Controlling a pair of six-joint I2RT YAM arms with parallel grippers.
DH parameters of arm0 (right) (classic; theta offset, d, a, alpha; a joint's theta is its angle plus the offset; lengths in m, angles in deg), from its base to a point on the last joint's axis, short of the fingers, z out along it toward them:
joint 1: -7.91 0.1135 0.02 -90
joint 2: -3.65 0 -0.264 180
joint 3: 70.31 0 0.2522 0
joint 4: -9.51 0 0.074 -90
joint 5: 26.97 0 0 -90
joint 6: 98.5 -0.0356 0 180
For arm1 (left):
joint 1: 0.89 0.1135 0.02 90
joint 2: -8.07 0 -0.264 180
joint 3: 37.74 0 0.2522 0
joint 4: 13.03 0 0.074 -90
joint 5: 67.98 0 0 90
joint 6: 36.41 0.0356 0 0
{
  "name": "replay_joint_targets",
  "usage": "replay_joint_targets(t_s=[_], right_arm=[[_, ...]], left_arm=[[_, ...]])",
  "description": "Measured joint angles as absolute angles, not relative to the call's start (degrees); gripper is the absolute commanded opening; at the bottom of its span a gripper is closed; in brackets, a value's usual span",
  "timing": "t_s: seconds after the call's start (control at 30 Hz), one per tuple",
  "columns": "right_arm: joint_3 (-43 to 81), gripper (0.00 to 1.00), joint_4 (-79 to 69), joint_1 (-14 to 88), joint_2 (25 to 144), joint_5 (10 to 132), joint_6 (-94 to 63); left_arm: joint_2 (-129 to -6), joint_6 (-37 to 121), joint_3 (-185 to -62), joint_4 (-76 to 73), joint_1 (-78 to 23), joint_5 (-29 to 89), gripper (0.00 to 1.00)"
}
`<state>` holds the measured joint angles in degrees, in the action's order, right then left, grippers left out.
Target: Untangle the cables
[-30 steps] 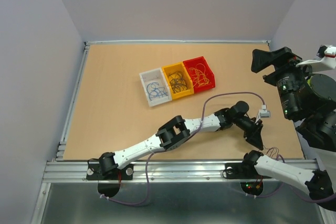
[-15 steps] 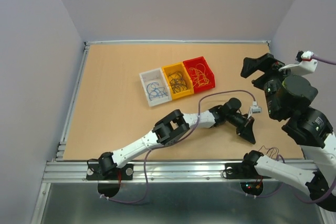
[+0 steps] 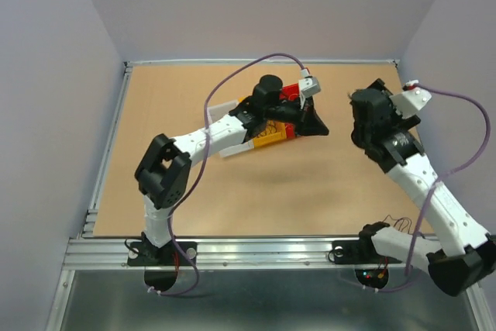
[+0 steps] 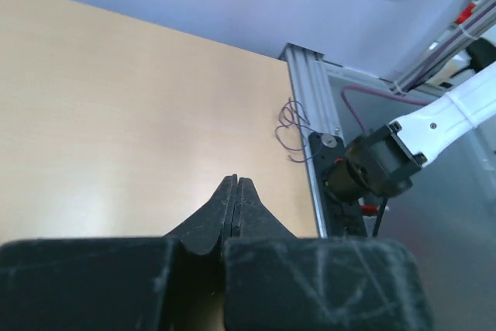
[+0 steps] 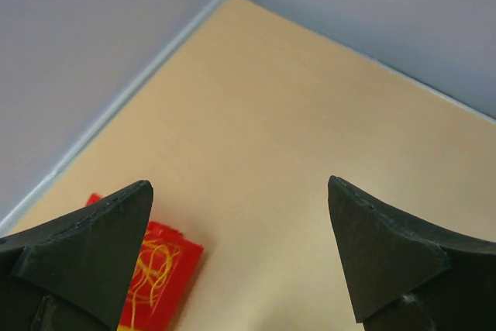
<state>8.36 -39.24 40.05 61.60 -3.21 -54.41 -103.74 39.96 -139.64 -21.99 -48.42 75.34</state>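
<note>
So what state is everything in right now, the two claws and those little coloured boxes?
Left claw: shut tight, nothing between its fingers.
Right claw: wide open, empty.
Red plastic bin: upright on the table.
Yellow-orange curly wires: lying loose in the red bin.
Yellow plastic bin: upright, contents partly hidden under the left arm.
White plastic bin: mostly covered by that arm.

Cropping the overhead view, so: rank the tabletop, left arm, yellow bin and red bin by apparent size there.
1. Tan wooden tabletop.
2. White-and-black left arm; it is high above the table, nearer the camera, so it looks bigger.
3. Yellow plastic bin and red plastic bin: unranked, since the arm hides much of both.
</note>
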Motion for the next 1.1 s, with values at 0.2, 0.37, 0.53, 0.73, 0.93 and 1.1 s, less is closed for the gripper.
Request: replay_joint_targets(t_s=[0.2, 0.37, 0.53, 0.73, 0.93, 1.1], right_arm=[[14.4, 0.88, -38.5, 10.0, 80.1, 17.6, -58.1], [8.2, 0.83, -52.7, 2.4, 80.2, 17.7, -83.0], [-5.7, 0.77, -63.0, 2.9, 70.0, 22.0, -106.1], [-16.0, 0.60, -73.6, 2.9, 65.5, 24.4, -116.9], [-19.7, 0.47, -78.7, 3.0, 54.8, 23.6, -119.8], [-19.8, 0.52, -79.8, 2.9, 57.5, 20.9, -120.7]], left_arm=[[-91.3, 49.5, -128.3, -17.6, -44.7, 73.9, 0.00], [-87.8, 54.2, -121.6, -12.8, -43.0, 72.3, 0.00], [-85.1, 56.4, -118.6, -11.5, -41.9, 71.9, 0.00], [-83.7, 57.2, -113.3, -14.1, -41.7, 73.1, 0.01], [-82.4, 59.0, -108.4, -14.3, -41.7, 73.0, 0.01], [-75.6, 60.4, -102.8, -14.3, -41.9, 72.3, 0.01]])
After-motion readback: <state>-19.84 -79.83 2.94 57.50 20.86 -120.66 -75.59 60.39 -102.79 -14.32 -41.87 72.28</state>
